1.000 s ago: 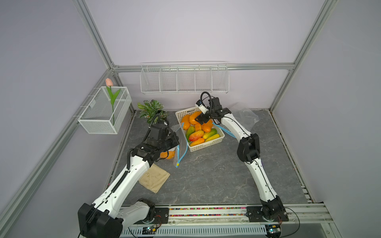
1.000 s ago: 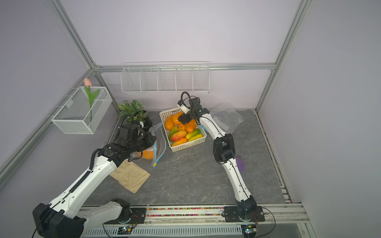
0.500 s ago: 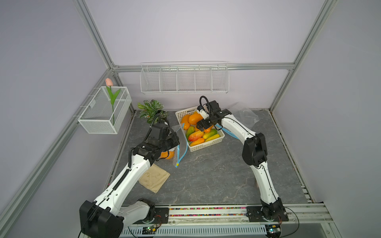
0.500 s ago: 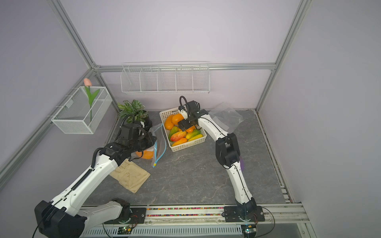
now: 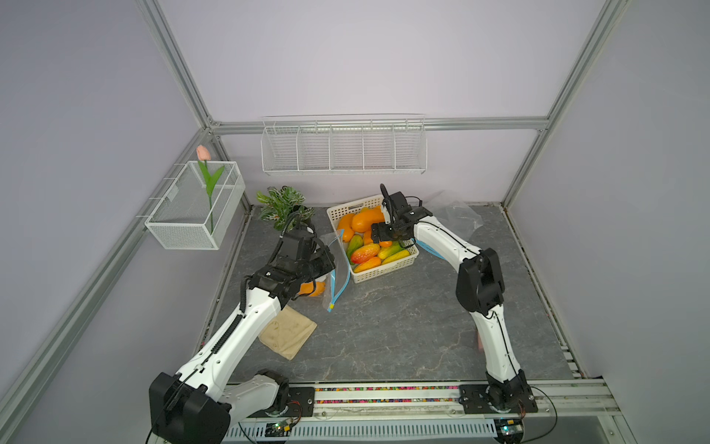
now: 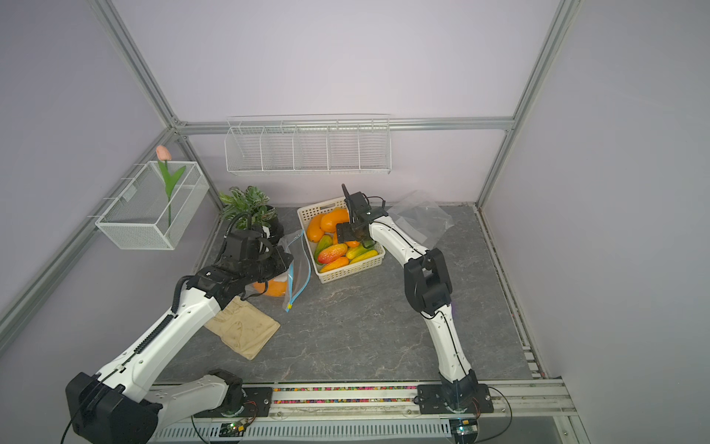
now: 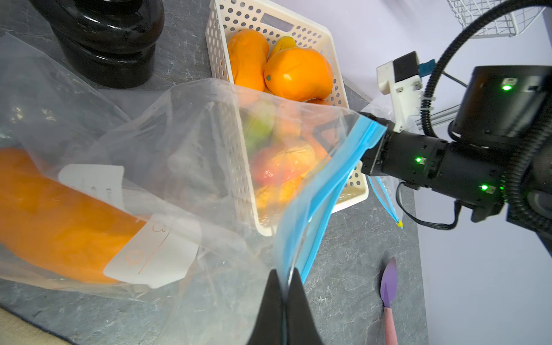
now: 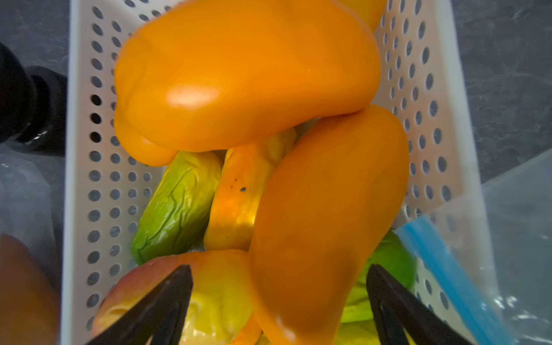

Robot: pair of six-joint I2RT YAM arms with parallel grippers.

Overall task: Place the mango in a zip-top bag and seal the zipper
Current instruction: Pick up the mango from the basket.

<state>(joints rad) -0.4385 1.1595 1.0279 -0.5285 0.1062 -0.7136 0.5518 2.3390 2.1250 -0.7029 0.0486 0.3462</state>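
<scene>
The table (image 5: 384, 326) is grey like stone, with pale purple walls all around it. At the back sits a white basket (image 5: 384, 269) full of fruit.

Your left gripper (image 7: 284, 276) is pinched tight on the edge of the zip-top bag (image 7: 194, 134), right by the blue zipper (image 7: 328, 185). The bag lies just beside the basket, and there is already an orange fruit (image 7: 53, 215) inside it.

Your right gripper (image 8: 279, 268) hangs over the basket with its fingers spread very wide. It holds nothing. A long orange mango (image 8: 322, 209) lies in the basket between the two fingers.

Here is what could go wrong:

- The mango looks smooth and round. If you squeeze near its tip, it may pop out and roll away.
- A big orange fruit (image 8: 239, 74) leans on the mango. Lift fast and it may tumble or come along too.
- One finger is close to a red and yellow fruit (image 8: 209, 298). You may grab two things at once.
- A blue strip from a second bag (image 8: 442, 268) lies on the basket corner by the other finger. It could get caught in the grip.
- You hold the zip-top bag by one edge only. It is floppy, so the mouth may sag shut, and the mango would then bump the plastic and fall on the table.
- The bag is partly full, so space may be tight and the zipper hard to close.
</scene>
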